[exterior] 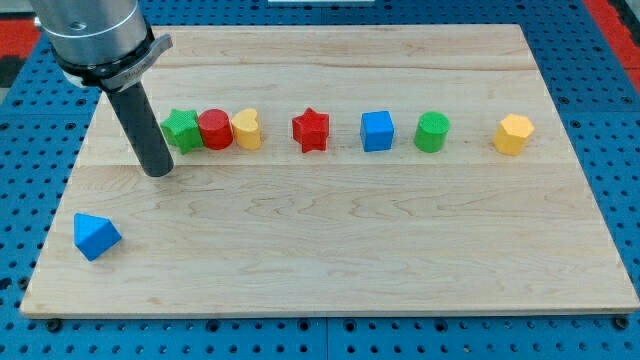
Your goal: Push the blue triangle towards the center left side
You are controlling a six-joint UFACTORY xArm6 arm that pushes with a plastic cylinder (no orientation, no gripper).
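Tip: my tip point(158, 172) is the lower end of a straight dark rod; it has no jaws to open, close or grip, and it rests on the board at the view's left, touching no block
Blue triangle: blue triangle point(96, 236) lies near the bottom left corner of the board, below my tip and a little to its left, well apart from it, with bare wood between the two
Nearest neighbour: green star point(182, 130) sits just to the right of the rod and slightly above my tip, close beside the rod but apparently not touching it
Cluster: red cylinder point(215, 129) touches the green star on its right, and yellow heart point(247, 129) touches the red cylinder in turn
Rest of the row: going right along the same line, each standing apart, are red star point(311, 130), blue cube point(377, 131), green cylinder point(433, 132) and yellow hexagon point(514, 134)
Obstacles: the whole row lies above the blue triangle; none of the blocks sits between it and my tip
Surface: wooden board point(350, 250) is pale, with visible grain
Surroundings: blue perforated table point(610, 120) shows around the board's edges
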